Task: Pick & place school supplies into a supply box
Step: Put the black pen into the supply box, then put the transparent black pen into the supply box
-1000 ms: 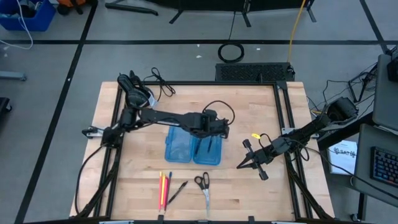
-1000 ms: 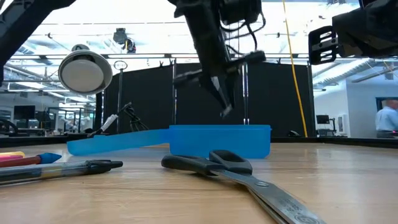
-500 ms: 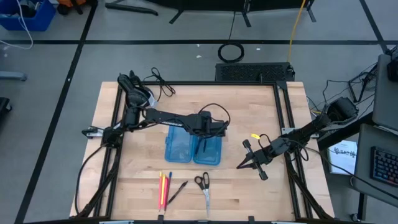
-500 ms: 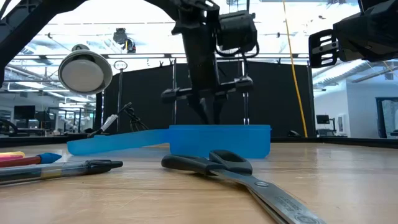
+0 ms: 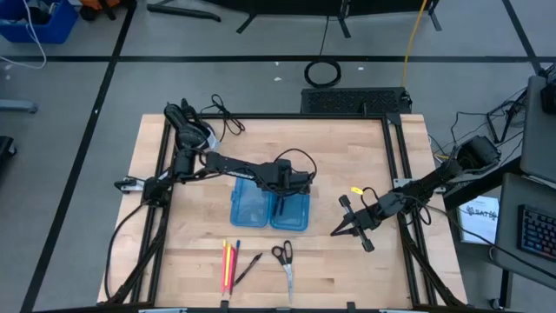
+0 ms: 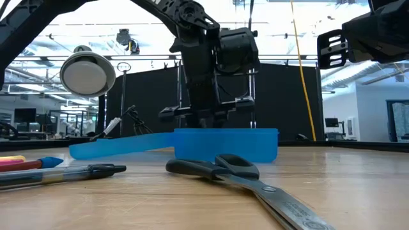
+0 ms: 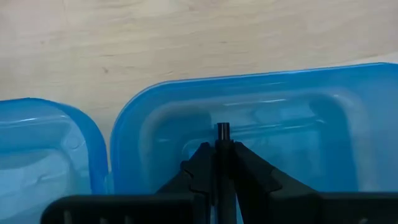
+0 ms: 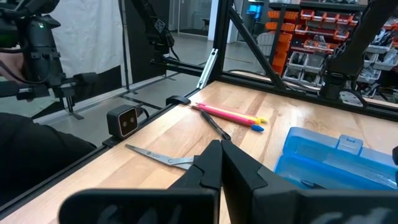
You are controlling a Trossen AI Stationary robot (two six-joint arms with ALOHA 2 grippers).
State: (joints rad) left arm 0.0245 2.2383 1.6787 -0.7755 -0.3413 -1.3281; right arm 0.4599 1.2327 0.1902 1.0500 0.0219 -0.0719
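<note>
Left wrist view — I'm seeing the left gripper (image 7: 219, 163) pinching a black pen (image 7: 222, 130) inside the box (image 7: 298, 93); right gripper (image 5: 340, 230) waiting aside, pressed together.

Grey floor (image 5: 78, 104) crossed by black tape lines surrounds the wooden counter (image 5: 347, 165). A blue bin (image 5: 36, 22) sits upper left; black curtains (image 6: 147, 102) and bright ceiling lights (image 6: 57, 32) fill the background.
</note>
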